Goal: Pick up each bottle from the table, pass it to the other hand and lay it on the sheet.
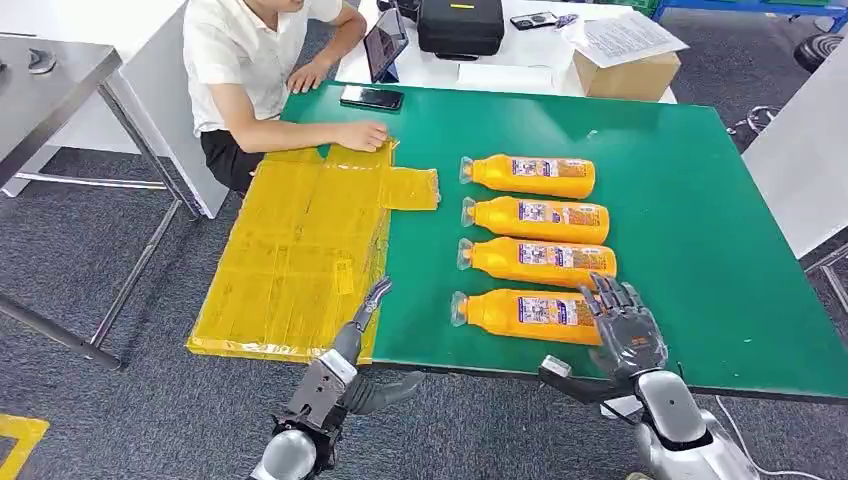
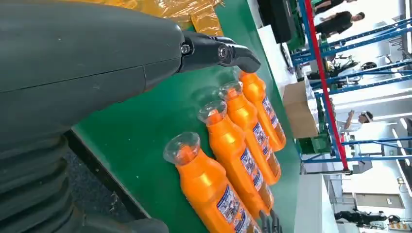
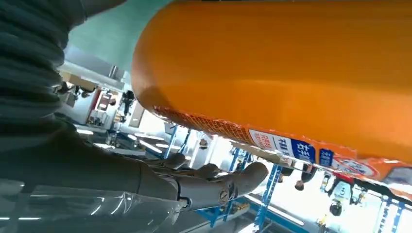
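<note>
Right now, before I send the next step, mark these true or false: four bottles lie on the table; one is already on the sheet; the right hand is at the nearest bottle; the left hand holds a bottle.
1. Four bottles lie on the table. True.
2. One is on the sheet. False: it bears none.
3. The right hand is at the nearest bottle. True.
4. The left hand holds a bottle. False: it holds nothing.

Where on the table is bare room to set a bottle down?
The yellow sheet is bare apart from the person's hand at its far edge. Green table right of the four bottles is bare. The bottle row is crowded.
</note>
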Controlling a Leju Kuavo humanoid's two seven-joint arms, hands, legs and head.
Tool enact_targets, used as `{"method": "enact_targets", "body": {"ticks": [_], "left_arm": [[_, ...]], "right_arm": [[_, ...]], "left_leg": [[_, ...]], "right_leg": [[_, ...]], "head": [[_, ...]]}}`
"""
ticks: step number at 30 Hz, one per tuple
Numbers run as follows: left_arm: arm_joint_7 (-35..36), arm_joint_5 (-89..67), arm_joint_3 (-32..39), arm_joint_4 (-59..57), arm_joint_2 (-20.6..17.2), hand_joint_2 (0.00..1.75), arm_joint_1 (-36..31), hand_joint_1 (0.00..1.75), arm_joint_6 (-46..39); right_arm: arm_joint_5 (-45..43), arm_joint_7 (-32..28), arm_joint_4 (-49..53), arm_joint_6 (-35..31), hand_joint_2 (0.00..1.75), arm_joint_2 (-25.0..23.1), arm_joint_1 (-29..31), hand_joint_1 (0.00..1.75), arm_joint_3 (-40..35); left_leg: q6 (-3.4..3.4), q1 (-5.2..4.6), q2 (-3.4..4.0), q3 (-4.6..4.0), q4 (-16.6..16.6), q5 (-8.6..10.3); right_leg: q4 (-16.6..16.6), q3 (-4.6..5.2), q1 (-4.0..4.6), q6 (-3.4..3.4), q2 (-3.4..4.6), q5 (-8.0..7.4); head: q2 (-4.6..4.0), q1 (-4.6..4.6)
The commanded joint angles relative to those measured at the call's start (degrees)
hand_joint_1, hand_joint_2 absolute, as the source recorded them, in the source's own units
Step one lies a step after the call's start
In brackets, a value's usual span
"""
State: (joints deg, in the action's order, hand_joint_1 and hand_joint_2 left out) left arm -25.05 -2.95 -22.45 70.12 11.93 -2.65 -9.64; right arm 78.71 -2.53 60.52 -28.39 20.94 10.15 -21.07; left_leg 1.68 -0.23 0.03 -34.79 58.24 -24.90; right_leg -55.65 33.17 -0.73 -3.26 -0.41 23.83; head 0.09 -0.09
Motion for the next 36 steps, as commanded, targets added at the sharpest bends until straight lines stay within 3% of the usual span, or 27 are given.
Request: {"method": "enact_targets", "body": {"ticks": [1, 20, 28, 29, 30, 31, 36], "left_arm": [[0.4, -0.1, -0.3, -2.4, -0.3, 1.75, -1.1, 0.00, -0.1], [0.1, 0.5, -1.2, -3.2, -1.7, 1.75, -2.3, 0.00, -0.1], [0.1, 0.6, -1.4, -3.1, -1.9, 1.75, -2.7, 0.00, 0.2], [0.1, 0.6, -1.5, -3.3, -1.9, 1.75, -2.9, 0.00, 0.4], [0.0, 0.6, -1.5, -3.4, -1.8, 1.75, -3.1, 0.00, 0.5], [0.0, 0.6, -1.6, -3.4, -1.8, 1.75, -3.1, 0.00, 0.5], [0.0, 0.6, -1.7, -3.8, -1.6, 1.75, -3.3, 0.00, 0.6]], "right_arm": [[-3.0, -0.9, -7.5, 1.2, 1.75, -3.4, 2.3, 0.00, 0.2], [-21.1, -13.9, -24.5, 0.3, 1.75, -10.4, 5.6, 0.00, 8.3], [-18.9, -13.7, -27.6, 1.6, 1.75, -10.4, 7.8, 0.00, 6.2], [-18.0, -13.6, -28.0, 2.3, 1.75, -10.1, 8.2, 0.63, 5.2], [-17.5, -13.5, -28.2, 2.7, 1.75, -9.9, 8.5, 1.36, 4.7], [-17.5, -13.5, -28.1, 2.7, 1.75, -9.9, 8.6, 1.75, 4.7], [-16.4, -13.4, -28.1, 2.4, 1.75, -9.8, 8.9, 1.75, 3.6]], "left_leg": [[-0.13, 0.05, 0.06, 0.27, -0.1, -0.05], [-0.12, 0.10, 0.35, 0.67, -0.1, -0.03], [-0.13, 0.11, 0.71, 0.86, -0.1, 0.00], [-0.11, 0.12, 0.79, 0.88, -0.1, -0.02], [-0.14, 0.12, 0.74, 0.87, -0.1, 0.02], [-0.12, 0.13, 0.81, 0.90, -0.1, 0.01], [-0.07, 0.12, 0.86, 0.86, -0.1, 0.06]], "right_leg": [[0.1, -0.23, 0.05, 0.15, 0.09, 0.03], [0.2, -0.41, 0.11, 0.31, 0.28, -0.19], [0.1, -0.44, 0.14, 0.41, 0.61, -0.37], [0.1, -0.44, 0.14, 0.38, 0.71, -0.37], [0.2, -0.43, 0.15, 0.40, 0.66, -0.41], [0.2, -0.46, 0.15, 0.38, 0.71, -0.41], [0.1, -0.39, 0.15, 0.44, 0.77, -0.48]], "head": [[0.00, 0.02], [0.00, 0.02], [0.00, 0.04], [0.00, 0.02], [0.00, 0.02], [0.00, 0.02], [0.00, 0.04]]}}
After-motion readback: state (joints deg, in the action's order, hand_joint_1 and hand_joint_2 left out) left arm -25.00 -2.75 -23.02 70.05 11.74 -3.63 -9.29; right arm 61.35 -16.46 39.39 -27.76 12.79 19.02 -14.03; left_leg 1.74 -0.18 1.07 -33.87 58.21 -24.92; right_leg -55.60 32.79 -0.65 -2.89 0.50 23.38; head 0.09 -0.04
